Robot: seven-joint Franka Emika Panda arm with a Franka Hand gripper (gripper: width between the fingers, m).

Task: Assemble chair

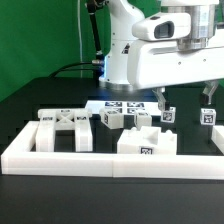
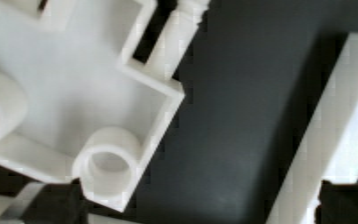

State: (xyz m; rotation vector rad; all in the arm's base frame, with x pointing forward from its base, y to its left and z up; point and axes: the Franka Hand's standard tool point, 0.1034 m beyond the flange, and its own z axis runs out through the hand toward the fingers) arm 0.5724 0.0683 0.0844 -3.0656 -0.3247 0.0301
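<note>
Chair parts (image 1: 141, 121) just beneath gripper (image 1: 183, 95), apart

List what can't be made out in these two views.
- Wrist view: a white chair part is blurred and cut off by the edges; which piece is unclear.
- Exterior view: tags on the small blocks are too small to read.
- Exterior view: the border wall hides the base of the X-braced frame.

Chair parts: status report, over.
Gripper open, empty, low over chair parts. Parts look loose, X-frame at the exterior view's left. Nothing seen blocking the gripper.
</note>
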